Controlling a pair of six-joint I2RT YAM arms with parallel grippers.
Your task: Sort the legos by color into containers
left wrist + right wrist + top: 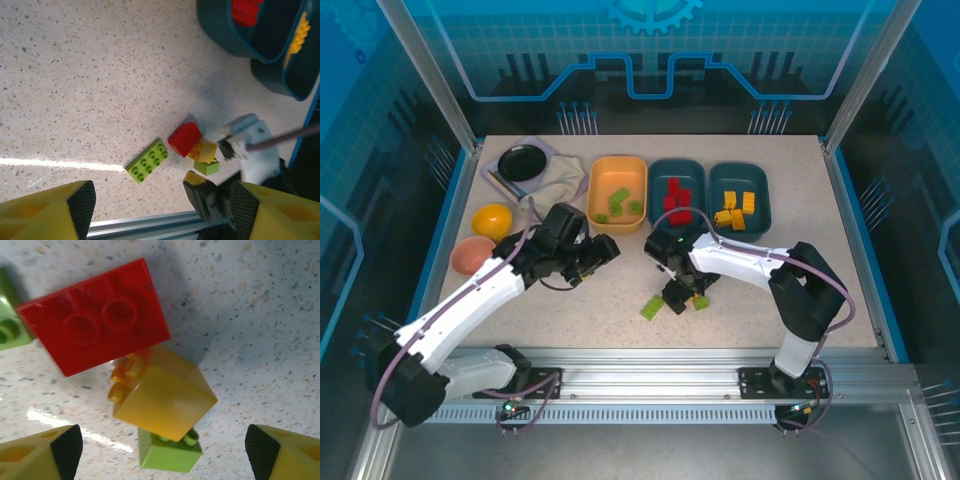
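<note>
Yellow lego (165, 400) between open R fingers (64, 447), wrist pointing down; L fingers (80, 202) open, empty, angled fwd

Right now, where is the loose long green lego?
The long green lego lies loose near the front centre of the table in the top external view, just left of the right end effector, open over a red brick.

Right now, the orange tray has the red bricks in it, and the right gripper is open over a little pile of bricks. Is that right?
Not quite. The top view shows the orange tray holding green bricks; the red bricks are in the middle teal tray. The right gripper is open over the little pile of bricks.
</note>
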